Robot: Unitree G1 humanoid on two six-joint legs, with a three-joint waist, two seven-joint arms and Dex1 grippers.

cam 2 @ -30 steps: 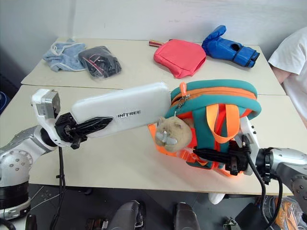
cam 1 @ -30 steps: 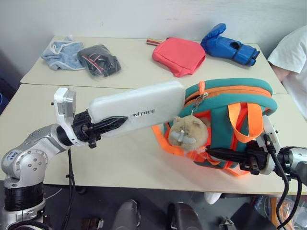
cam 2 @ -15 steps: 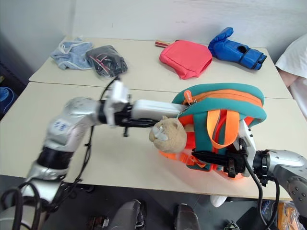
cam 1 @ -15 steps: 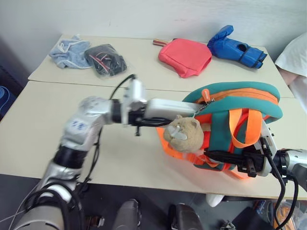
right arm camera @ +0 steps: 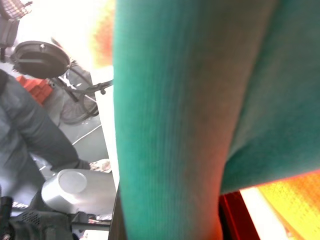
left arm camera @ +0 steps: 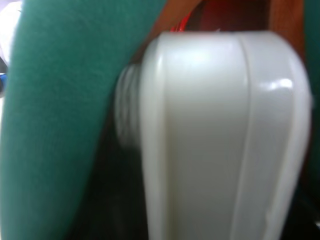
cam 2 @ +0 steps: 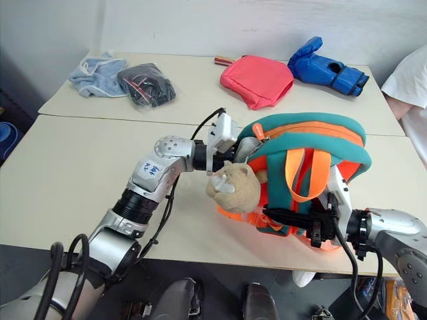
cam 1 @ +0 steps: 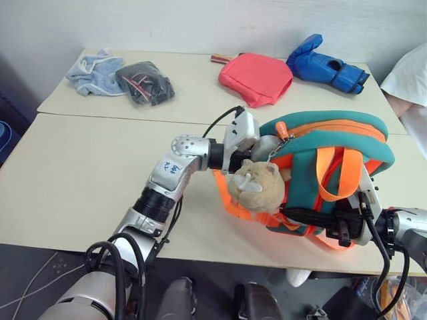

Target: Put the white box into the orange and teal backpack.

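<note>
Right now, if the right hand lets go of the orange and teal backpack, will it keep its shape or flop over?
Probably it sags. The orange and teal backpack looks like soft padded fabric with loose orange straps, and the right hand grips its lower front. The rigid-looking white box inside its opening may prop it somewhat. The plush animal in front might tip it forward.

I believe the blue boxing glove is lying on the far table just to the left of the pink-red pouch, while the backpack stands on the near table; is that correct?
Not quite: the blue boxing glove lies to the right of the pink-red pouch, not the left, as the left eye view shows. The rest holds: both are on the far table, and the orange and teal backpack stands on the near table.
</note>
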